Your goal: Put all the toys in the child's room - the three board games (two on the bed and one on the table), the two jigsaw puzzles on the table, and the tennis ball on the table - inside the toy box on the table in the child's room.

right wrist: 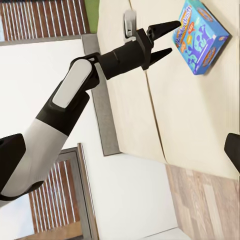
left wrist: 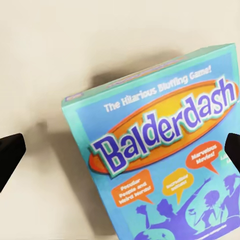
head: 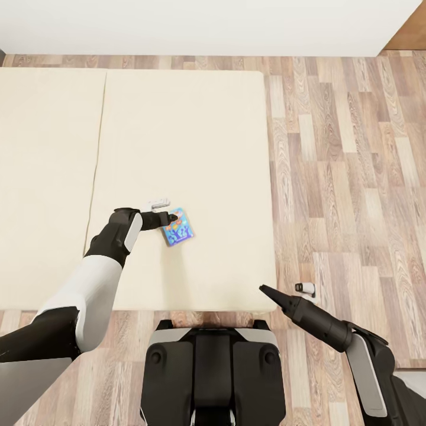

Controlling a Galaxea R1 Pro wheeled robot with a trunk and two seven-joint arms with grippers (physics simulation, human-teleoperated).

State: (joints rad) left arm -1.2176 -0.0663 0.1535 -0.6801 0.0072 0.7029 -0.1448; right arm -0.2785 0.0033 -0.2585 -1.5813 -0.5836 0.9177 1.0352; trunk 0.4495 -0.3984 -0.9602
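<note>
Blue board game (head: 178,226) flat on beige bed (head: 195,148), near its front edge; left gripper (head: 172,219) spread, fingers astride box edge, apparently not gripping. Lower squarely, then pinch. Right gripper (head: 264,290) idle, state unclear.

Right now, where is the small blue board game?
In the head view the blue board game lies flat on the bed, near its front right area, directly at the left gripper's open fingers.
</note>
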